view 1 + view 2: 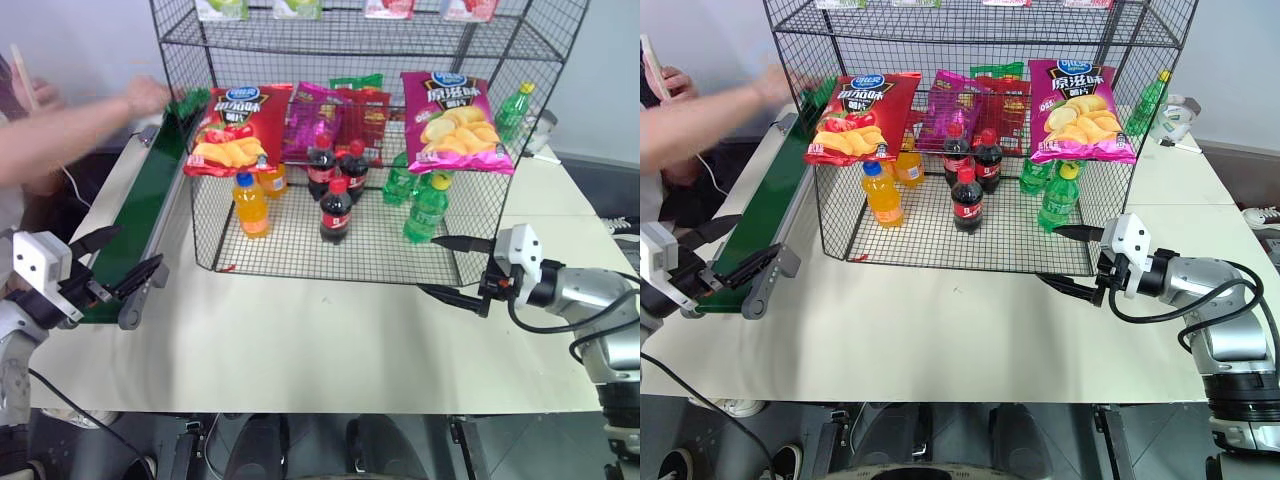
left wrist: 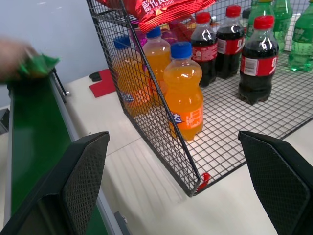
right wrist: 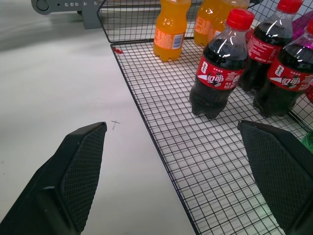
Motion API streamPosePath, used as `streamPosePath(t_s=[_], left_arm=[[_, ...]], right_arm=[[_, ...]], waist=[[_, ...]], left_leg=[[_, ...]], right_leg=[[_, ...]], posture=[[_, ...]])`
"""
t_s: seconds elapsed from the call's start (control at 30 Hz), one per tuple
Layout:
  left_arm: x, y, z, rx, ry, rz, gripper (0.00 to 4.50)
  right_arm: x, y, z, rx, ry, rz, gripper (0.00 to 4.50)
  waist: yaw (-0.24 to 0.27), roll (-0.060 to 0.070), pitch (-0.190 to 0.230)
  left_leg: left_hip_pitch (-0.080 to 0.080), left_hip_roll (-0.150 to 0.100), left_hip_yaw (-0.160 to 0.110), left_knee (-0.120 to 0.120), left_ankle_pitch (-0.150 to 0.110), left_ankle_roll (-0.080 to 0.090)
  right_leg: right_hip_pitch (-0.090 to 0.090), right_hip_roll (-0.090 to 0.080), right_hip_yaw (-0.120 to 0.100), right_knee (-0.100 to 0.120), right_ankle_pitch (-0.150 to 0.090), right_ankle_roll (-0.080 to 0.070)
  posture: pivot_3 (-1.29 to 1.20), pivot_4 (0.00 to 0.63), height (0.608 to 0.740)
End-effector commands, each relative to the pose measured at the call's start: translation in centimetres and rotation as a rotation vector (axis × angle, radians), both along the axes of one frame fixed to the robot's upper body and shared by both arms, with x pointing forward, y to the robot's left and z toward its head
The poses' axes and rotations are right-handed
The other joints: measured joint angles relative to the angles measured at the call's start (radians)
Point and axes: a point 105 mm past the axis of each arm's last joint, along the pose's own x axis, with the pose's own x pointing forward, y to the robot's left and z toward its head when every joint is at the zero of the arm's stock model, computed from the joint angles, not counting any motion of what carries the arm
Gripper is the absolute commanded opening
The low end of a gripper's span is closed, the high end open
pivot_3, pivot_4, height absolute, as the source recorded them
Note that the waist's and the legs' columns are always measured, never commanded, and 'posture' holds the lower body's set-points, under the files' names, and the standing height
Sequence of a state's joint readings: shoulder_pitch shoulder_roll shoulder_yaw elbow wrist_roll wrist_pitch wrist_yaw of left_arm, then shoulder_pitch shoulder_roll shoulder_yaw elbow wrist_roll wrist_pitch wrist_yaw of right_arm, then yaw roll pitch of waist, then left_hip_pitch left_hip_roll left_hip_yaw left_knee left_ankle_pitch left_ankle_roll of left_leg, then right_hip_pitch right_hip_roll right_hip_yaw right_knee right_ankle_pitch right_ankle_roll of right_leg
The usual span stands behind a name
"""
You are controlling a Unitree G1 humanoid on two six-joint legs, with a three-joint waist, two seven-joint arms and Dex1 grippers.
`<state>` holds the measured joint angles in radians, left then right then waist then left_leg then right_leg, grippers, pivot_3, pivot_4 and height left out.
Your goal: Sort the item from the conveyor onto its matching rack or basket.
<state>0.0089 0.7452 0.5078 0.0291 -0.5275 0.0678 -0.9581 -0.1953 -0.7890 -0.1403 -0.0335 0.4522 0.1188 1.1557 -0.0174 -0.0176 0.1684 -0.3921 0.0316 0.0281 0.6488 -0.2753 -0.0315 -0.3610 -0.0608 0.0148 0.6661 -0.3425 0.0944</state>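
At the far end of the conveyor (image 1: 150, 200), a person's hand (image 1: 148, 96) holds the green item (image 1: 190, 101), which is small here and partly hidden; it also appears as the green bag (image 2: 37, 65) in the left wrist view. The black wire rack (image 1: 203, 215) stands beside the belt, with red, magenta and green crisp bags hanging on its middle tier. My left gripper (image 1: 120, 258) is open and empty over the near end of the conveyor. My right gripper (image 1: 430, 265) is open and empty at the rack's front right corner.
Orange (image 1: 251, 205), cola (image 1: 335, 211) and green (image 1: 427, 210) bottles stand on the rack's bottom tier. A red crisp bag (image 1: 235, 128) and a magenta one (image 1: 455, 122) hang at the front. The person's arm reaches in from the left.
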Motion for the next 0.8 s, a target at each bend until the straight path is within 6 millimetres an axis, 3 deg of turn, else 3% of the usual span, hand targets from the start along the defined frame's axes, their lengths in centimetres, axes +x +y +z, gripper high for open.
streamPosePath(t_s=[0.03, 0.8], left_arm=[[-0.3, 0.3, 1.1, 0.084, -0.058, 0.003, 4.5], [-1.6, 0.8, 0.4, 0.085, -0.029, 0.015, 4.5]], right_arm=[[-0.1, 0.1, 0.9, 0.006, -0.045, 0.009, 4.47], [0.2, 1.3, 1.1, 0.021, -0.044, 0.049, 4.47]], waist=[[-0.001, 0.0, 0.0], [0.0, 0.0, 0.0]], left_leg=[[0.0, 0.0, 0.0, 0.0, 0.0, 0.0], [0.0, 0.0, 0.0, 0.0, 0.0, 0.0]], right_leg=[[0.0, 0.0, 0.0, 0.0, 0.0, 0.0], [0.0, 0.0, 0.0, 0.0, 0.0, 0.0]], posture=[[0.0, 0.15, 0.739], [0.0, 0.15, 0.739]])
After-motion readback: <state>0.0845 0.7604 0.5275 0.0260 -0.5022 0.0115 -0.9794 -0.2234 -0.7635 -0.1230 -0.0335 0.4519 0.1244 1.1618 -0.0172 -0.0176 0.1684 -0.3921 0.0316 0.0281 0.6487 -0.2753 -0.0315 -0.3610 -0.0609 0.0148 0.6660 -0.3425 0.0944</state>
